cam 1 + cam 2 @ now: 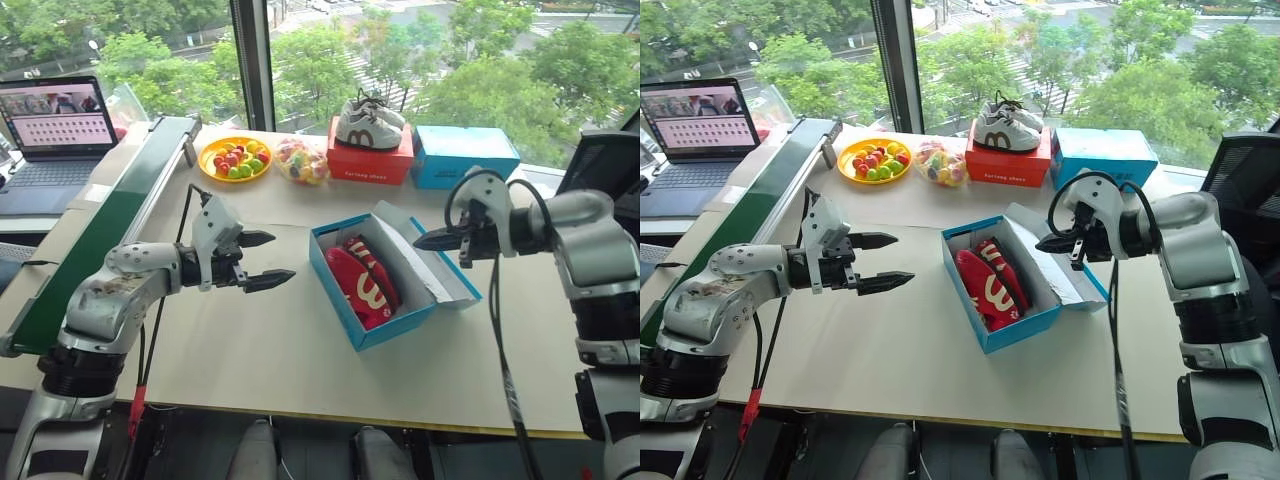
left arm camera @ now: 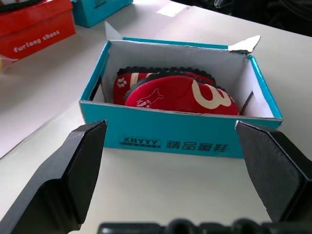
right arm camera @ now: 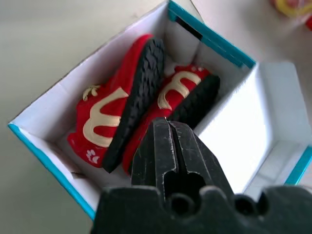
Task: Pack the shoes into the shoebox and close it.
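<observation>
The blue shoebox (image 1: 398, 328) stands open at the middle of the table. Its white-lined lid (image 1: 432, 262) lies folded back to the right. Both red shoes (image 1: 362, 282) lie on their sides inside it, white marks (image 3: 105, 117) and black soles showing. My left gripper (image 1: 283, 256) hovers open just left of the box, pointing at its blue side wall (image 2: 180, 137) with nothing between the fingers (image 2: 73, 170). My right gripper (image 1: 425, 240) is shut and empty. It hangs above the lid at the box's right edge, pointing left and down over the shoes (image 3: 112, 114).
At the back stand a red box (image 1: 370, 162) with grey-and-white sneakers (image 1: 368, 124) on top and another blue box (image 1: 465, 155). A yellow plate (image 1: 234, 158) of small coloured pieces and a bag of sweets (image 1: 300, 160) sit beside them. A green board (image 1: 110, 220) and a laptop (image 1: 58, 120) line the left.
</observation>
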